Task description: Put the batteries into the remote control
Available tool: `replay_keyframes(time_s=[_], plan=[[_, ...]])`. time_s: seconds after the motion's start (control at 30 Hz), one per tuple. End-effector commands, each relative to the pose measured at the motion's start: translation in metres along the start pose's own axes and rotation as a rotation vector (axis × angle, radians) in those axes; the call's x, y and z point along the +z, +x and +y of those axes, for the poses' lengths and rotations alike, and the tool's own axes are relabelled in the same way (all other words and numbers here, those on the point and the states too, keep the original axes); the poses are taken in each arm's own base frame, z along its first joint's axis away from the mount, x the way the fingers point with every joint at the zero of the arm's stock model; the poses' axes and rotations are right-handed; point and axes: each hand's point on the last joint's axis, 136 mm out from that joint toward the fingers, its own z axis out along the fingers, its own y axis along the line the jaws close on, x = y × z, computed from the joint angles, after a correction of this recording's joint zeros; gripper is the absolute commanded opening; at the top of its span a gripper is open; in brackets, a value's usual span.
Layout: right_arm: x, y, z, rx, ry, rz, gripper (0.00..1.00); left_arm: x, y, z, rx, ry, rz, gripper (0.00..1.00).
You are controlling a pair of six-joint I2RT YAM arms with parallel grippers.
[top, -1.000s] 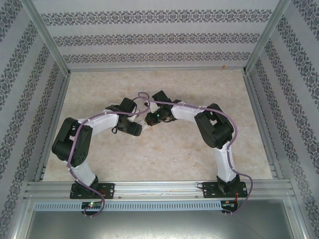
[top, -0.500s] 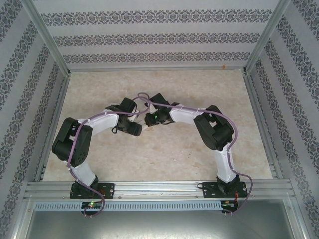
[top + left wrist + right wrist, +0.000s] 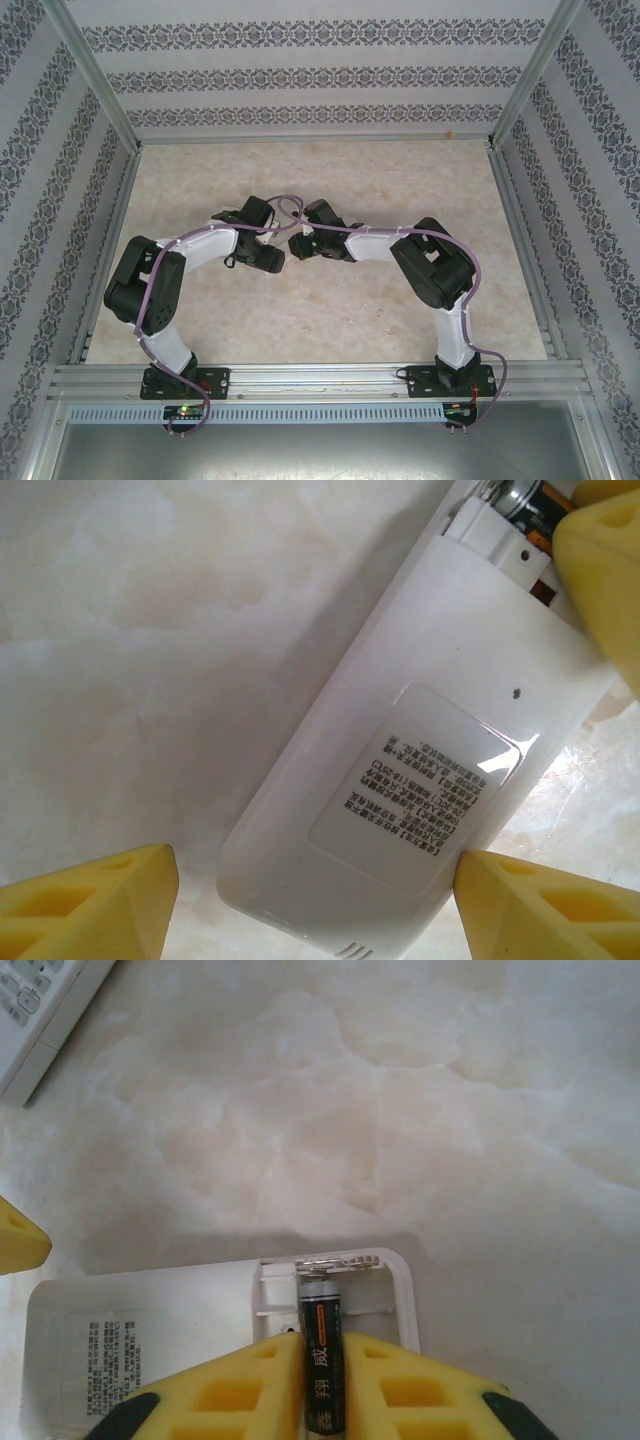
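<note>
Our right gripper [image 3: 320,1385] pinches one battery [image 3: 320,1325], its tip in the open bay [image 3: 380,1295] at one end of the remote [image 3: 400,770], seemingly not fully seated; our left gripper [image 3: 310,900] stands spread astride the remote's other end, we judge to brace it; bare table [image 3: 420,1110] beyond the remote leaves room to withdraw.

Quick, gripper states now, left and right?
Left gripper: open, straddling the white plastic remote control.
Right gripper: closed on a slim dark cylindrical battery.
</note>
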Motion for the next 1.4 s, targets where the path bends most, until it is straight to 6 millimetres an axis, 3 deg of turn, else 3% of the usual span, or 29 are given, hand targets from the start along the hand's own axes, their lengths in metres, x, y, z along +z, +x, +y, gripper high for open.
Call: replay_keyframes(time_s=[0.0,0.3,0.57,0.77,0.97,1.37], plan=[[0.003,0.035,0.01,0.013,-0.037,0.14,0.23,0.015,0.018,0.031,-0.026,-0.134,0.077,0.74],[-0.025,0.006,0.012,0.013,-0.03,0.088,0.33,0.014,0.016,0.03,-0.026,-0.129,0.072,0.74],[-0.035,-0.005,0.011,0.026,-0.047,0.061,0.28,0.015,0.016,0.029,-0.027,-0.125,0.073,0.74],[-0.027,-0.012,0.008,0.028,-0.043,0.053,0.2,0.015,0.017,0.029,-0.027,-0.126,0.076,0.74],[-0.016,-0.01,0.007,0.038,-0.058,0.071,0.2,0.015,0.018,0.03,-0.028,-0.13,0.08,0.74],[0.002,0.008,-0.003,0.063,-0.036,0.118,0.1,0.015,0.018,0.031,-0.029,-0.133,0.08,0.74]])
